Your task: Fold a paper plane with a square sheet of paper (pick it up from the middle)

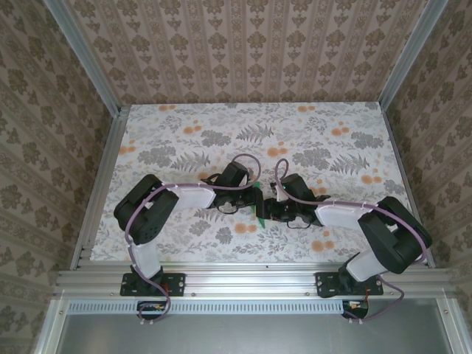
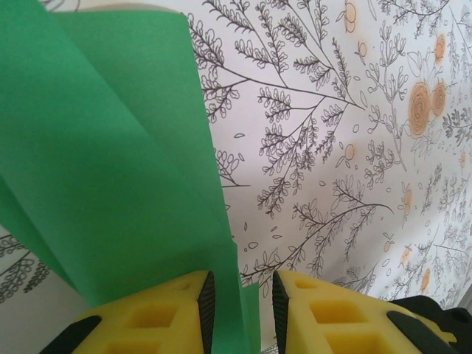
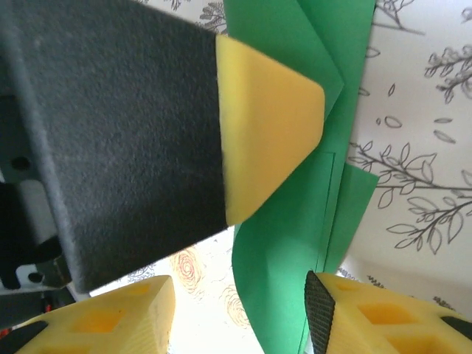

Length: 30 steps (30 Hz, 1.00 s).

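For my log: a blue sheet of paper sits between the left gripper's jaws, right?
No, the sheet of paper is bright green, not blue; the left wrist view shows it between the left gripper's jaws.

The surface is lit brightly and evenly, and only soft shadows are cast. The paper is seen slightly blurred, beside washed-out glare.

The bright green sheet of paper is partly folded, its overlapping layers meeting in sharp creases. It stands on edge just above the tabletop, its lower part between the parted yellow fingers of the left claw.
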Tool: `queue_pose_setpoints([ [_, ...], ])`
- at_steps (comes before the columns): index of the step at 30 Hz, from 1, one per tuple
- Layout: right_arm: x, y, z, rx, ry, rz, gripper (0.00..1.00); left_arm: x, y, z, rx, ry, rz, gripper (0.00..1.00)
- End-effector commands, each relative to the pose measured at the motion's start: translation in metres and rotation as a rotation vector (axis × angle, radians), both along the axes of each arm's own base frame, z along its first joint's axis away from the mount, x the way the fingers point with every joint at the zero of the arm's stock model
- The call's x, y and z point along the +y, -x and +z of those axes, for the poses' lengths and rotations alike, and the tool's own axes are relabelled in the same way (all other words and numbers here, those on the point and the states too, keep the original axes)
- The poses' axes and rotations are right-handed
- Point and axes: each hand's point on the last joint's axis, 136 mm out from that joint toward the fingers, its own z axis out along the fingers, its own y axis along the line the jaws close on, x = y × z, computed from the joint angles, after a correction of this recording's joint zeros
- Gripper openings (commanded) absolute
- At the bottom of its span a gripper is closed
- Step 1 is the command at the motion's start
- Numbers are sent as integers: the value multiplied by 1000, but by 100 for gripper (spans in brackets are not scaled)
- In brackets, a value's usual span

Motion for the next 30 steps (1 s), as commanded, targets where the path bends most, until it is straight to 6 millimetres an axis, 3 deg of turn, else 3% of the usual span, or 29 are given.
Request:
queue_pose_setpoints([
  [1,-7,-2,-7,-4,85,13,53,-9,-4,7,-21,23,-26,30],
  [13,-1,-9,-23,-35,222,65,57,-12,-4,11,-21,41,-31,30],
  [24,-9,-9,-31,-28,284,41,41,-15,-4,17,-24,54,-35,30],
  [30,-13,-4,-40,9,302,32,22,-14,-5,21,-34,57,-34,30],
])
